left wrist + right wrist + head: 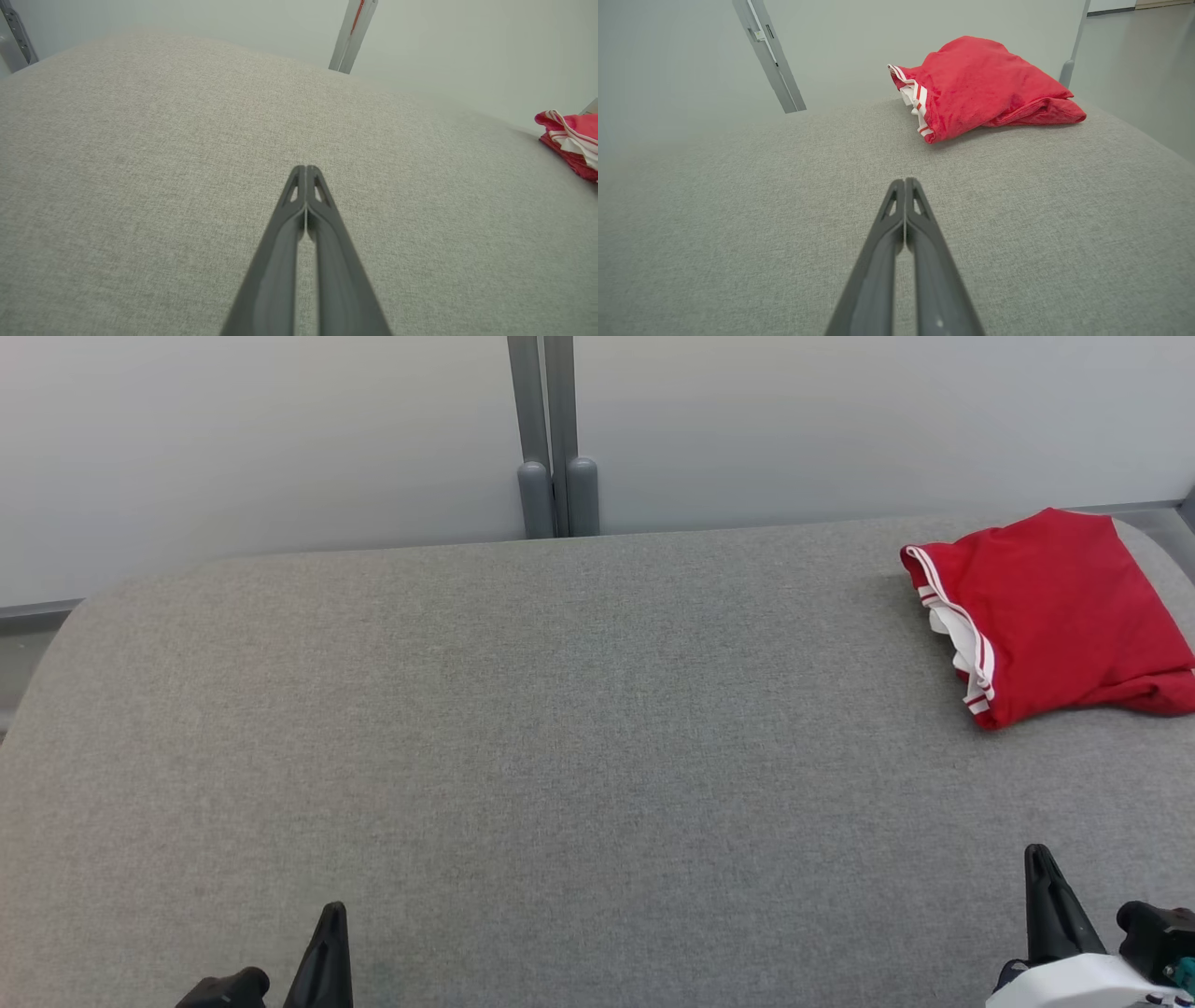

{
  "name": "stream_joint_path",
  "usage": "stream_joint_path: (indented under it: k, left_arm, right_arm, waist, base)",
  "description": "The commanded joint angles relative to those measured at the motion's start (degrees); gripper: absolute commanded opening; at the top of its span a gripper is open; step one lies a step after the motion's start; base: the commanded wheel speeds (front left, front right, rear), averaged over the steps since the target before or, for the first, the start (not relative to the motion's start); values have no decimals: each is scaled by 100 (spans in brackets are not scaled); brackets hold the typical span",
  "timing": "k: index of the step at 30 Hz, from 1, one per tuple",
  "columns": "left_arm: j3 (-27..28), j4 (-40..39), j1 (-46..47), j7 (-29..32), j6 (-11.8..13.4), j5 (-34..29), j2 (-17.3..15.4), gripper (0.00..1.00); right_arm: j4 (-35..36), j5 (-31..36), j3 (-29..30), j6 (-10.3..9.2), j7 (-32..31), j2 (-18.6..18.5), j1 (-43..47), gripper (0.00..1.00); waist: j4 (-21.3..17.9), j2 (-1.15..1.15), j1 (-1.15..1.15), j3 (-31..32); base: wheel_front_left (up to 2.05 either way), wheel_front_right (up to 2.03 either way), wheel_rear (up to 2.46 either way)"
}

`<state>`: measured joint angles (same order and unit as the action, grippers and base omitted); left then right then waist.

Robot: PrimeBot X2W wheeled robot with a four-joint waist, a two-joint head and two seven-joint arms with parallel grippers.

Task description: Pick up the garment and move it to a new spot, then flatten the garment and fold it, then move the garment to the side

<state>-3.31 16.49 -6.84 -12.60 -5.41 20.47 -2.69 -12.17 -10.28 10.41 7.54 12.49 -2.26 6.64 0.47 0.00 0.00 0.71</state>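
Though it lies folded into a rough, thick packet, the red garment (1064, 616) sits well ahead of the right gripper (904, 182) and a little to its right, near the far right edge of the grey padded table (560, 728). From the left gripper (306, 169) it is far off to the right. Its white-and-red striped trim faces the middle of the table.

It looks like soft, light cloth: limp, likely to sag and fall open if lifted by one point, and apt to drag on the woven table cover rather than slide. A sound hold would probably be a pinch through all layers at an edge or corner; the striped trim looks the firmest seam.

Both grippers have their fingers (885, 261) pressed together with nothing between them. Folded and lying at the side, the garment fits a finished job as well as a bundle waiting to be carried off.

Between either gripper and the cloth lies bare table. A grey post (557, 476) and a pale wall (261, 439) stand beyond, out of the way.
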Motion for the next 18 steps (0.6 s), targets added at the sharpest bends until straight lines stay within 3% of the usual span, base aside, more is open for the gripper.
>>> stream_joint_path:
  k: [1,18]
  left_arm:
    - [68,-101,178,56,-21,280,-8,0]
    - [273,-144,442,467,-68,1826,-11,0]
  right_arm:
    - [74,-313,-5,-1,-61,-32,-163,0]
    - [47,-2081,-115,-2,-448,-42,-403,0]
  waist:
    - [-1,0,0,-1]
    - [-7,0,0,-14]
  base:
    - [0,0,0]
    - [0,0,0]
